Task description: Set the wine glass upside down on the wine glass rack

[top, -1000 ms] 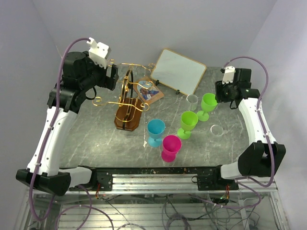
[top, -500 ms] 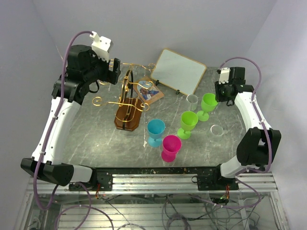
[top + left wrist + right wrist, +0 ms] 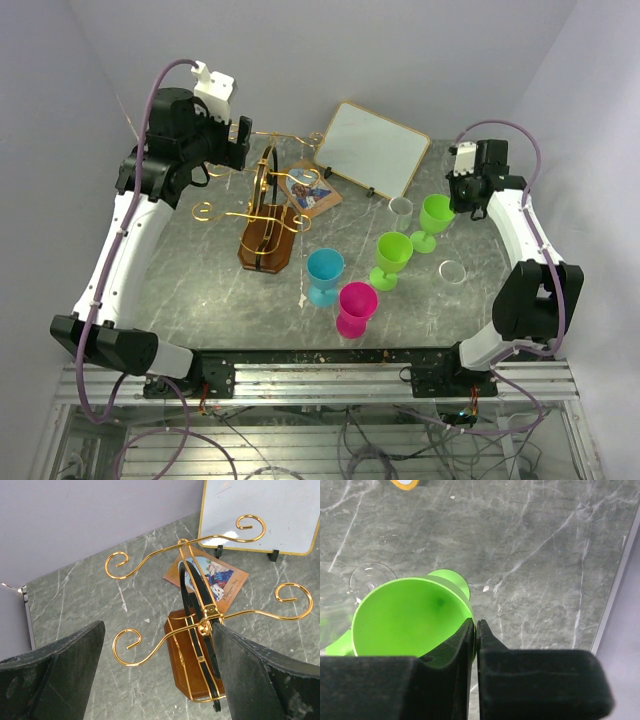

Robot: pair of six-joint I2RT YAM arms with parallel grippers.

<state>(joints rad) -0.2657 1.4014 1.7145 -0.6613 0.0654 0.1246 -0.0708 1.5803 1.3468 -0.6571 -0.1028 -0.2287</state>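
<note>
Wine glass (image 3: 410, 615), smooth green and round-rimmed, sits pinched in right hand (image 3: 475, 627).

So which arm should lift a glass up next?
Right. The right claw pinches the rim of the lime-green plastic wine glass. The left claw hangs open over the gold wire wine glass rack, holding nothing.

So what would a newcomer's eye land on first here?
The gold wine glass rack with its curled arms stands left of centre on the table, and the open left gripper hangs above it. To its right is a bright cluster: a blue glass, a pink glass and a near green glass. Behind them, the right gripper pinches the rim of the far green wine glass.
</note>
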